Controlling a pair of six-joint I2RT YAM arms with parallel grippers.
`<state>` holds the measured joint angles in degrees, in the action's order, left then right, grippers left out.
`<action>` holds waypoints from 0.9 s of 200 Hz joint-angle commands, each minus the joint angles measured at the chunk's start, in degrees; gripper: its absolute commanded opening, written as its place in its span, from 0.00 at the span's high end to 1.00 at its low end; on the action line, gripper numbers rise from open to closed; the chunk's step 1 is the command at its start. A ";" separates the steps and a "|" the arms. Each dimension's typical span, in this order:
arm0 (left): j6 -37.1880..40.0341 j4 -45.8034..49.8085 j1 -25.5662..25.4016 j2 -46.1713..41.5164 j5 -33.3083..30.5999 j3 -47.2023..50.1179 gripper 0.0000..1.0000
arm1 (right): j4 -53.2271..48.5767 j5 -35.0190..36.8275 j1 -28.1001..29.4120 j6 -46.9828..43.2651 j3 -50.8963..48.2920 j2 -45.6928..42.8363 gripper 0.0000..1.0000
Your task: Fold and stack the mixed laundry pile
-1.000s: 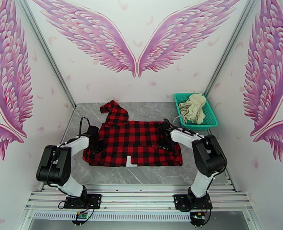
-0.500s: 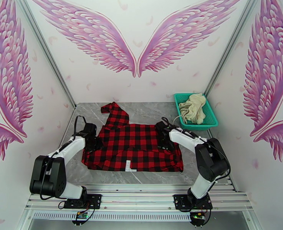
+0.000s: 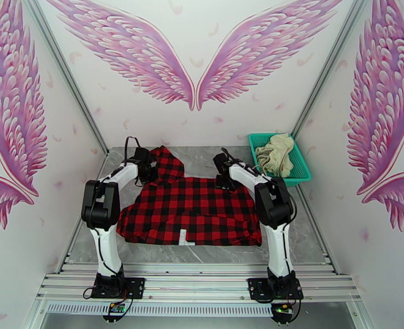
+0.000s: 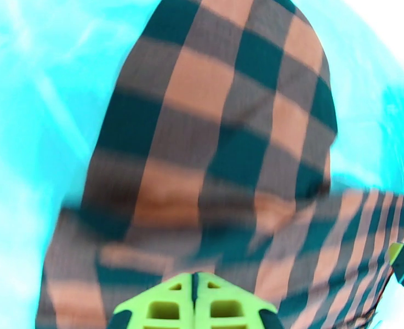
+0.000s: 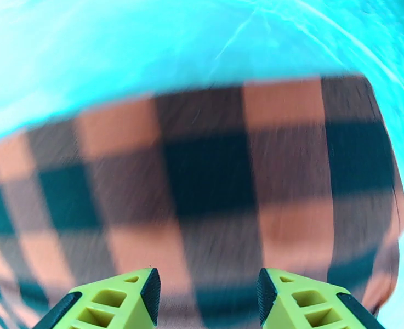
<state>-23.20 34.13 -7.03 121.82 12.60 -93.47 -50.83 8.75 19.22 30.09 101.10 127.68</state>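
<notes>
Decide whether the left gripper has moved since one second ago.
Yes. The left gripper moved toward the back wall, now level with the teal basket.

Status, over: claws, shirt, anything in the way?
Left claw shut, right claw open, both at far corners of shirt. It lies spread flat, sleeve out back. Cream cloth in basket, out of the way.

The left arm [image 3: 106,247] and the right arm [image 3: 276,248] are white tubes with fat black joints. Each has a flat black base plate [image 3: 131,287]. Thin black cables [image 3: 128,142] loop up top. The left tool [image 4: 193,281] and the right tool [image 5: 208,294] have bright lime-green fingers [image 5: 114,300] with little square holes.
</notes>
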 commanded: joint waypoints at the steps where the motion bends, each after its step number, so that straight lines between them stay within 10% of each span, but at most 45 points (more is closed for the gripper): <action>1: -2.87 1.98 0.06 5.19 -0.86 -5.89 0.98 | -3.51 -1.15 -2.04 -0.96 5.27 3.94 0.47; 118: -5.35 3.53 7.89 8.17 -1.04 -6.39 0.99 | -6.37 -0.63 -7.43 -4.34 10.56 0.49 0.43; 180: -0.55 7.82 6.25 6.65 3.74 -12.31 0.85 | -3.22 -17.49 -11.92 -9.81 3.93 0.00 0.38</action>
<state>-26.33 39.00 0.32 129.99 14.17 -102.37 -55.77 0.14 8.14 24.03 107.39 126.54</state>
